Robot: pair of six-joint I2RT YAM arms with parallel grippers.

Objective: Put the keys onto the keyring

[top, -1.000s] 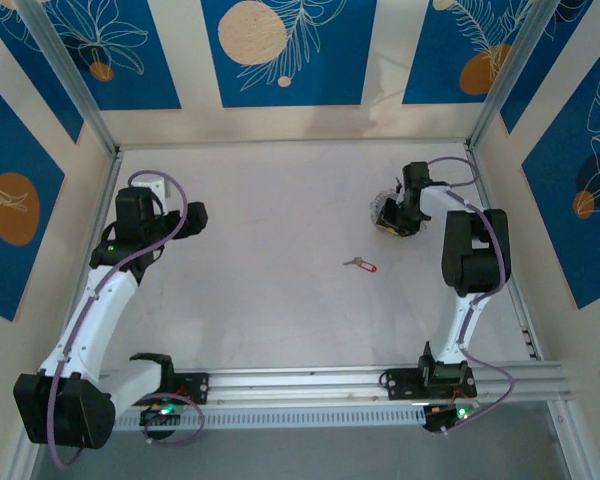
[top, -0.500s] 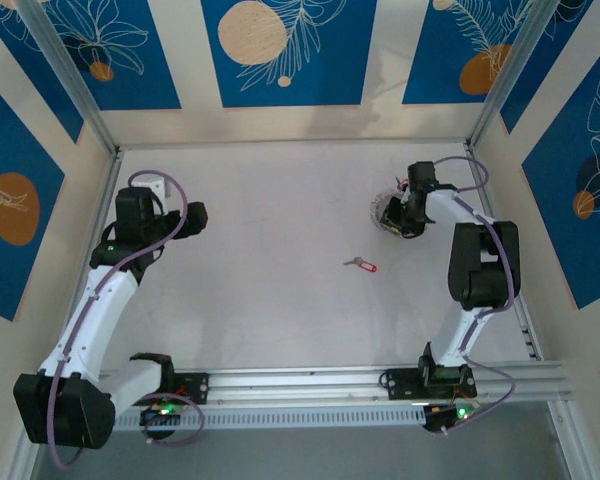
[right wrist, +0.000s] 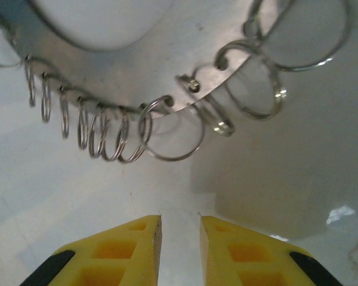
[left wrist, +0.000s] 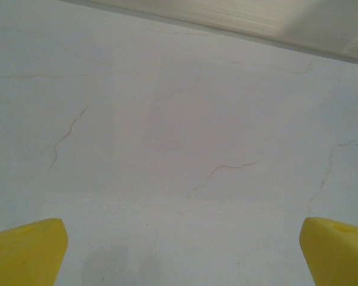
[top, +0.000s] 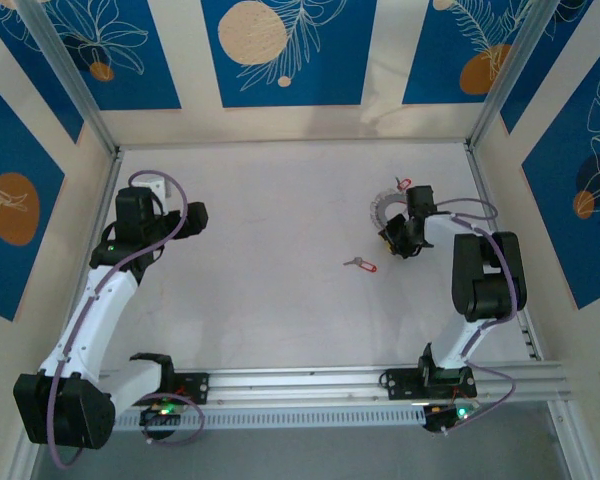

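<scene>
The right gripper (top: 402, 238) hung just beside the keyring (top: 382, 207), at the far right of the table (top: 260, 200). Its 2 yellow fingers (right wrist: 131, 250) were almost together, with only a thin gap and nothing between them, near the ring's small wire loops (right wrist: 101, 134). 1 key (top: 360, 264) lay on the table nearer and left of the ring, a 2nd red tag (top: 402, 184) showed at its far side, and the left gripper (top: 190, 217), far left, had its fingertips (left wrist: 24, 250) wide apart.
</scene>
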